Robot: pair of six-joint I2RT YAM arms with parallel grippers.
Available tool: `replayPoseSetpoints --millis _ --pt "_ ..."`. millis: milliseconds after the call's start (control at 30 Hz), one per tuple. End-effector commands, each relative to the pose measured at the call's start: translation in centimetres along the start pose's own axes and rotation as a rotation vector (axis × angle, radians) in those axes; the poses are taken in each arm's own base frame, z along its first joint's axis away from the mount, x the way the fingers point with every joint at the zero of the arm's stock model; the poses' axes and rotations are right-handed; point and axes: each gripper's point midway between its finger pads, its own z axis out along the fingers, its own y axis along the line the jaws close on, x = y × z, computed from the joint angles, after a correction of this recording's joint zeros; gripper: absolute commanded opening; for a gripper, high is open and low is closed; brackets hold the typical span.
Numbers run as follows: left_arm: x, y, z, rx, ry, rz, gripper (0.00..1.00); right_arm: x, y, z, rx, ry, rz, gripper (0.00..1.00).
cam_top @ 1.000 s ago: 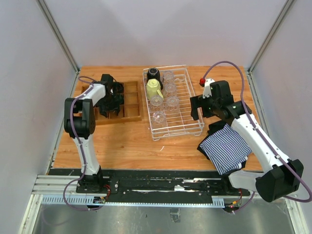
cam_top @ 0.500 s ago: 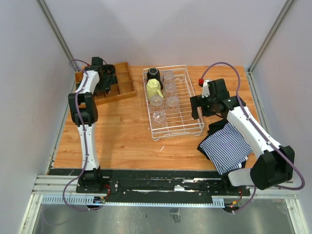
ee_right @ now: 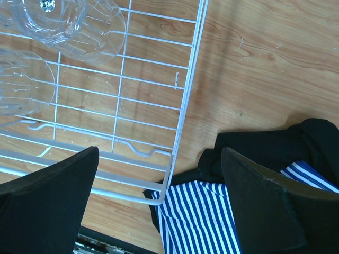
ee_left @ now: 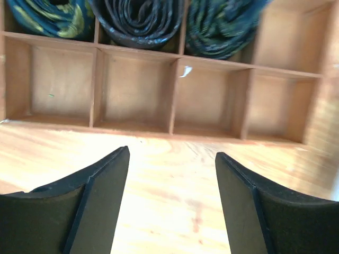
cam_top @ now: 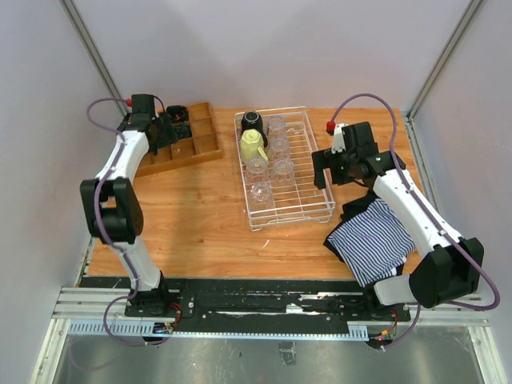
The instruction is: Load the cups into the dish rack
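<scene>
The white wire dish rack stands mid-table. In it are a black mug, a pale yellow-green mug and several clear tumblers. My right gripper hangs open just off the rack's right side. In the right wrist view its open gripper spans the rack's corner rim, with two tumblers at the upper left. My left gripper is open at the far left by the wooden tray. In the left wrist view that gripper holds nothing, with bare table under it.
The brown compartment tray sits angled at the back left; dark rolled cloths fill some of its far compartments and the near ones are empty. A blue-striped cloth on black fabric lies right of the rack, also under the right fingers.
The wooden tray has slid and turned toward the back left corner. My left arm has swung up and back to the left. The right gripper has shifted slightly toward the back.
</scene>
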Motion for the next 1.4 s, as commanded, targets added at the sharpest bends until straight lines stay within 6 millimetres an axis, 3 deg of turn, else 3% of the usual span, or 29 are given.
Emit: replayPoseSetpoints --millis 0,67,100,133,300,433,533,667,833,1000,1233,1367 --pt "-4.1 -2.3 -7.7 0.173 -0.238 -0.061 0.71 -1.0 -0.3 -2.5 0.011 -0.053 0.004 0.98" --pt "-2.8 -2.3 -9.8 0.221 -0.255 -0.074 0.73 -0.4 -0.4 -3.0 0.018 -0.051 0.007 0.98" --pt "-1.0 -1.9 -10.0 0.23 -0.241 -0.079 0.92 -0.1 -0.5 -3.4 0.03 -0.052 0.01 0.98" --pt "-0.1 -1.6 -10.7 0.24 -0.249 -0.093 0.99 0.4 -0.7 -3.7 0.044 -0.044 0.014 0.98" --pt "5.1 -1.4 -13.5 0.329 -0.207 -0.144 1.0 5.0 -2.2 -4.2 0.106 0.058 0.129 0.98" --pt "7.2 -1.0 -16.5 0.359 -0.228 -0.145 1.0 8.7 -3.1 -4.2 0.114 0.101 0.282 0.98" --pt "9.5 -0.6 -17.6 0.358 -0.207 -0.121 1.0 9.6 -3.1 -4.3 0.112 0.079 0.3 0.98" --pt "12.3 -1.1 -17.7 0.43 -0.216 -0.097 1.0 9.3 -3.2 -4.9 0.113 0.019 0.28 0.98" --pt "12.1 -2.4 -18.3 0.567 -0.361 0.024 0.99 7.8 -2.9 -6.7 0.091 -0.067 0.226 0.98" --pt "10.6 -0.4 -18.6 0.518 -0.664 0.066 1.0 7.9 -3.0 -8.4 0.104 -0.065 0.193 0.98" --pt "12.1 3.4 -16.5 0.398 -0.932 0.03 1.0 8.5 -1.6 -9.0 0.035 -0.085 0.185 0.98" --pt "12.7 4.1 -15.3 0.34 -0.979 0.142 1.0 9.2 -1.3 -9.7 0.026 -0.089 0.168 0.98"
